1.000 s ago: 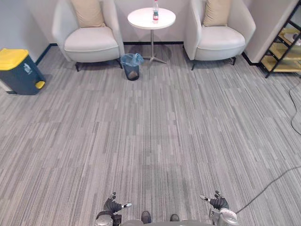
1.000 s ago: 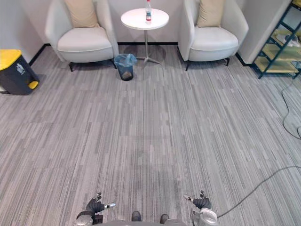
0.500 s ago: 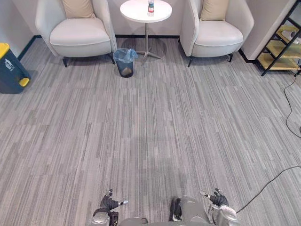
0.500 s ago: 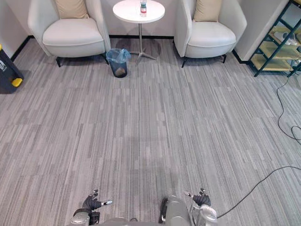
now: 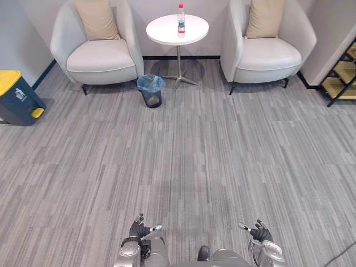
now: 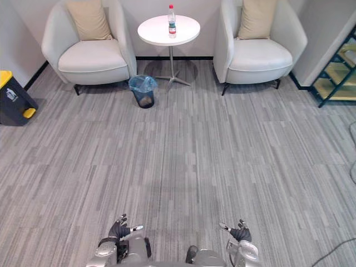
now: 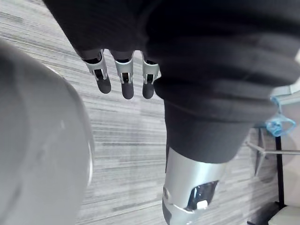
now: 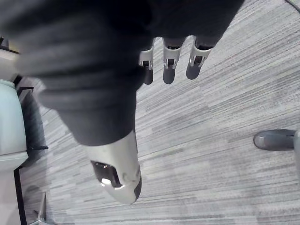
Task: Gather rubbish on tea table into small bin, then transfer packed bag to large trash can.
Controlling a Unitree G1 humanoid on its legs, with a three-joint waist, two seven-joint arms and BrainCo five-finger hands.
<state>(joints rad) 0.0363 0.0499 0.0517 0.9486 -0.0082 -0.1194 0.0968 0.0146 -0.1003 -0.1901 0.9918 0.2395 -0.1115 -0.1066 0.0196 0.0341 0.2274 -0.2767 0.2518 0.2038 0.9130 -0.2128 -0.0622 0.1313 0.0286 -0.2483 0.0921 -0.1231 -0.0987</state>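
Observation:
Far ahead stands the round white tea table (image 5: 164, 30) with a clear bottle (image 5: 181, 12) upright on it. To its left on the floor is the small bin (image 5: 151, 92), lined with a blue bag. The large trash can (image 5: 16, 99), dark with a yellow lid, stands by the left wall. My left hand (image 5: 140, 229) and right hand (image 5: 258, 232) hang low at the near edge, far from all of these. Both are open with relaxed fingers (image 7: 123, 79) (image 8: 169, 65) and hold nothing.
Two white armchairs with beige cushions flank the table, one on the left (image 5: 100, 53) and one on the right (image 5: 270, 50). A dark shelf rack (image 5: 344, 75) stands at the far right. Grey striped carpet (image 5: 183, 161) runs between me and the table.
The whole picture has shifted, so the camera has moved. Both hands stay low at the near edge, open as before.

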